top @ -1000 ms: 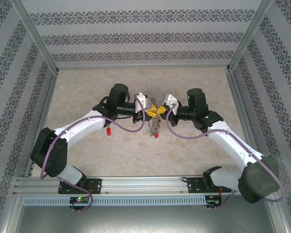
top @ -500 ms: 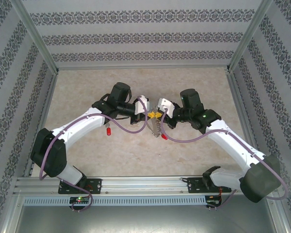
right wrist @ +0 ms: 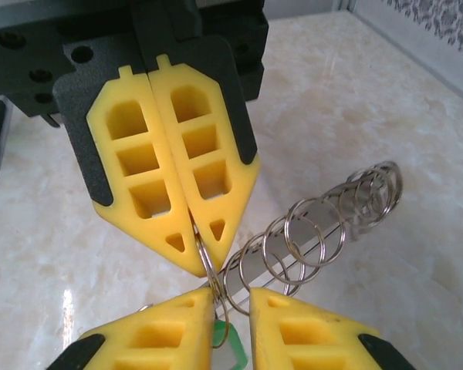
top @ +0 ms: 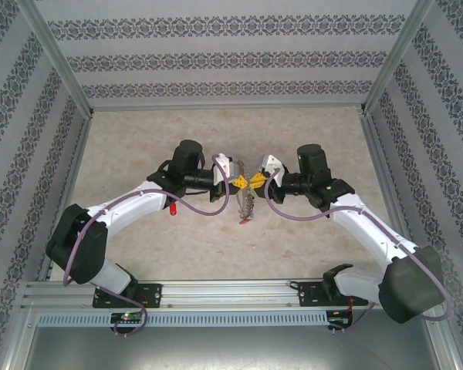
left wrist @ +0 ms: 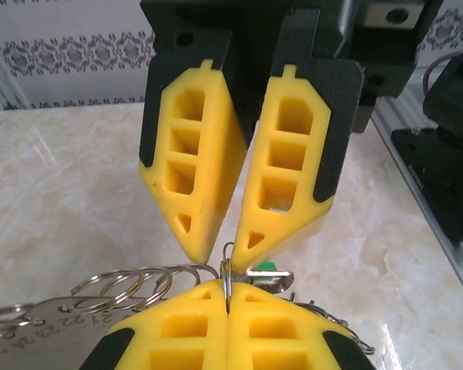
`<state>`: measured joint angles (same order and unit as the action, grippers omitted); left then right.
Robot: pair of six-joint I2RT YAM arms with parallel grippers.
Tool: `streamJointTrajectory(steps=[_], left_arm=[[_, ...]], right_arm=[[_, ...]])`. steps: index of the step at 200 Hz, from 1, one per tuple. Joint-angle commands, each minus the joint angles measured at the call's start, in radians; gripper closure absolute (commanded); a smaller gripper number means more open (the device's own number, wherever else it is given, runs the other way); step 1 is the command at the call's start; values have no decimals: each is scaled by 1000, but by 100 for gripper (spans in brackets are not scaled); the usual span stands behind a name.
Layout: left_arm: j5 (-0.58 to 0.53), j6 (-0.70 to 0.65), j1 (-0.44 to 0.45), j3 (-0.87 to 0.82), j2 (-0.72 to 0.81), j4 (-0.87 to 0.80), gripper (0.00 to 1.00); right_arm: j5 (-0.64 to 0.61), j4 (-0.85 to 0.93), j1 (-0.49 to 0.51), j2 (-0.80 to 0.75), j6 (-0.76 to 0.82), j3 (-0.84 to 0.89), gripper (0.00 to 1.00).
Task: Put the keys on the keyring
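Two hands are meeting tip to tip near the middle of the keyring (top: 245, 202), whose metal strip (left wrist: 62, 324) is showing stamped numbers 21, 22, 23. The left hand (left wrist: 226, 297) is clamping one thin ring (left wrist: 227, 271). The right hand (right wrist: 231, 297) is standing slightly open around it. One red key (top: 172, 210) is lying on the counter (top: 309, 247), well left of the keyring.

Keyring (left wrist: 150, 277) — partly behind left end effector (left wrist: 228, 293) (green tag (left wrist: 266, 267) too)
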<state>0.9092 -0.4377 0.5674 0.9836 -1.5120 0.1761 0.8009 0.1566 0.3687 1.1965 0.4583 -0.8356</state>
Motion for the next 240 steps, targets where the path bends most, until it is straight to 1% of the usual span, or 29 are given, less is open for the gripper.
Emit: streamJointTrajectory(steps=[1,15,58,85,99,122,133,149,160,171,186,199,215,240], left_arm=[[94,120,-3,-4,4,241,100],[111,154,-3,-13,-3,292,100],[114,211,-4,-35,2,382,100],[114,288,-7,-64,3,507,100],[109,307,-10,-68,3,533,100],[102,333,-10,-79,1,581,100],[103,339,-10,-78,-2,587,100],[105,357,-11,-84,-8,617,100],[108,362,-10,-82,-14,618,100],[112,364,-11,-78,-21,614,100],[101,353,-11,-80,-22,596,100],[86,333,-11,-77,-19,560,100],[64,296,-10,-69,-17,498,100],[34,252,-11,-63,-7,440,100]], right_arm=[[131,-103,-23,19,-52,7,80],[161,-103,-33,32,-50,1,82],[168,-108,-53,63,-49,9,80],[192,-127,-77,73,-54,35,79],[201,-139,-93,79,-76,43,79],[202,-167,-98,69,-100,61,75],[205,-176,-101,60,-107,66,79],[185,-189,-101,54,-120,69,80],[195,-186,-101,50,-127,61,82],[198,-184,-100,42,-137,52,79],[156,-183,-99,13,-139,49,79],[102,-175,-99,-22,-135,48,76],[63,-132,-100,-56,-105,36,67],[53,-79,-100,-94,-75,26,64]])
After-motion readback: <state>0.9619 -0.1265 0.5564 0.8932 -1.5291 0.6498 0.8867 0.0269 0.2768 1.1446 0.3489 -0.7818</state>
